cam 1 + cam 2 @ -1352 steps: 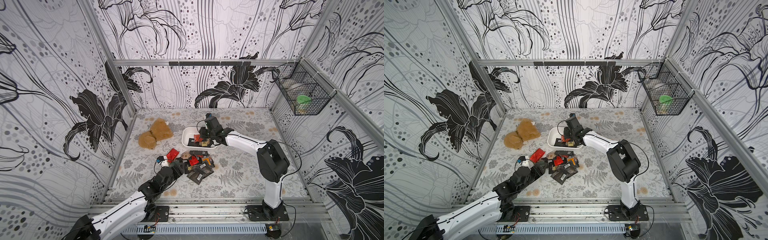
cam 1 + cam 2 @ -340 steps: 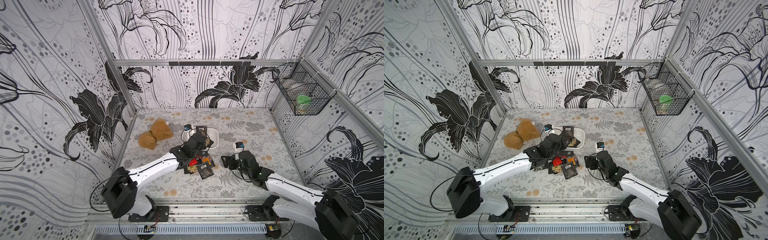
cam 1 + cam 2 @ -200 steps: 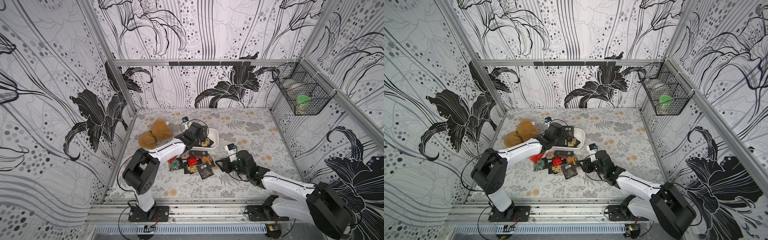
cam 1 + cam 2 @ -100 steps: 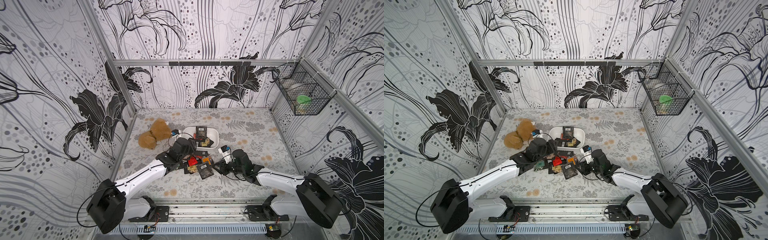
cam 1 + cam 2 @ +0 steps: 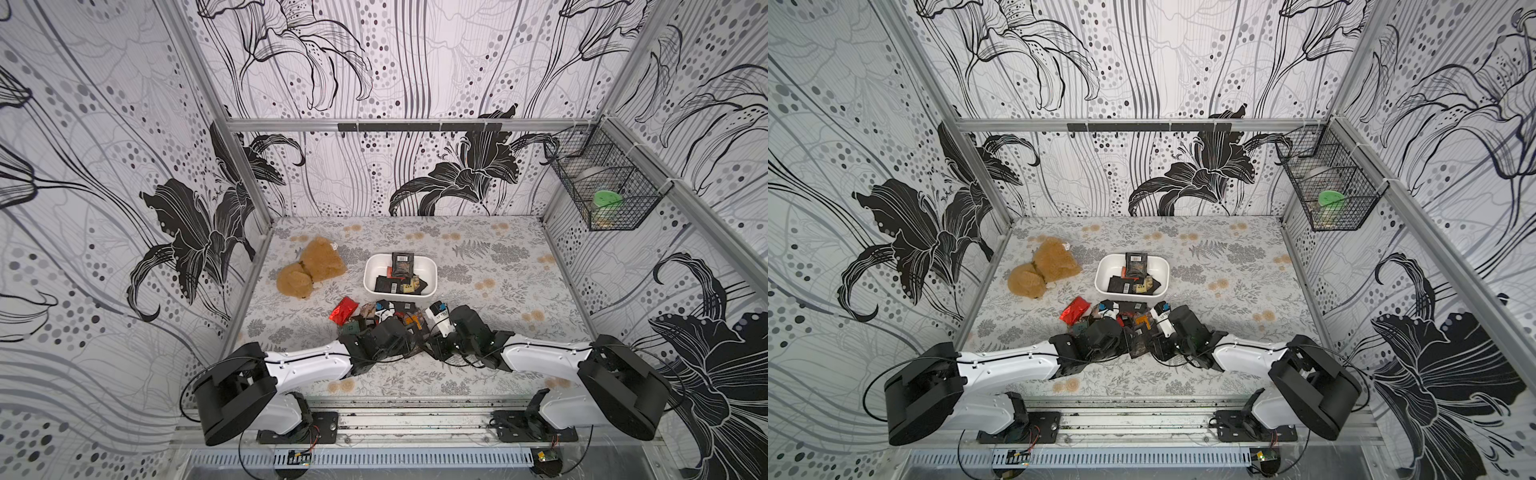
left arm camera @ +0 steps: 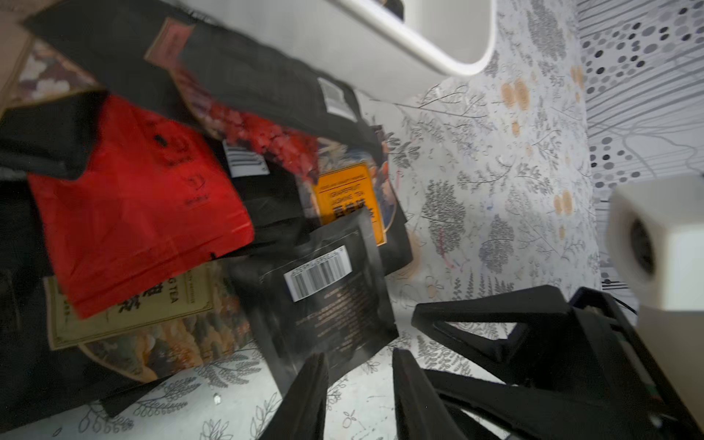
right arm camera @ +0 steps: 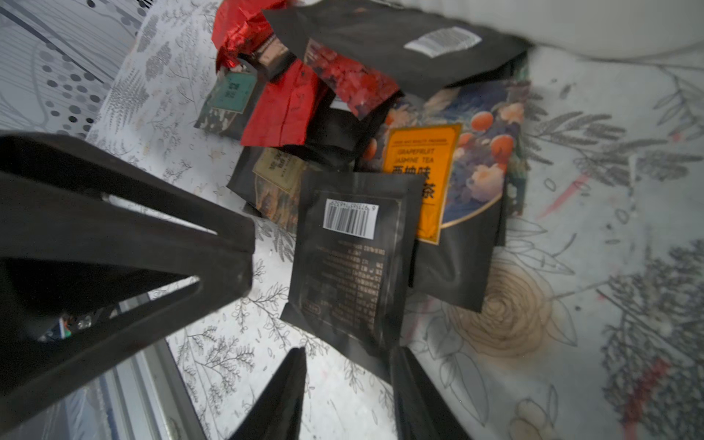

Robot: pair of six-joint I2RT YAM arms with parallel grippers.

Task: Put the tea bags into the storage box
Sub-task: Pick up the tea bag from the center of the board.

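Note:
The white storage box [image 5: 430,286] stands mid-table and holds several tea bags [image 5: 401,276]. More tea bags [image 5: 365,313] lie heaped just in front of it, black, red [image 5: 343,311] and orange-labelled [image 7: 419,171]. A black barcode sachet [image 6: 324,301] lies at the heap's near edge. My left gripper [image 6: 358,356] is open and narrow, one fingertip [image 6: 314,365] over that sachet's edge. My right gripper [image 7: 348,352] faces the same sachet [image 7: 350,259] from the other side, open, one fingertip [image 7: 398,356] at its near corner. Bare table shows between both pairs of jaws.
A brown plush toy [image 5: 311,270] lies left of the box. A black wire basket [image 5: 604,193] hangs on the right wall. The two grippers stand close together, tips almost meeting, in front of the heap. Patterned table stretches right of the box and behind it.
My left arm pulled back from the box to the heap's near side, and its jaws narrowed. My right gripper crept left toward the same black sachet and narrowed slightly.

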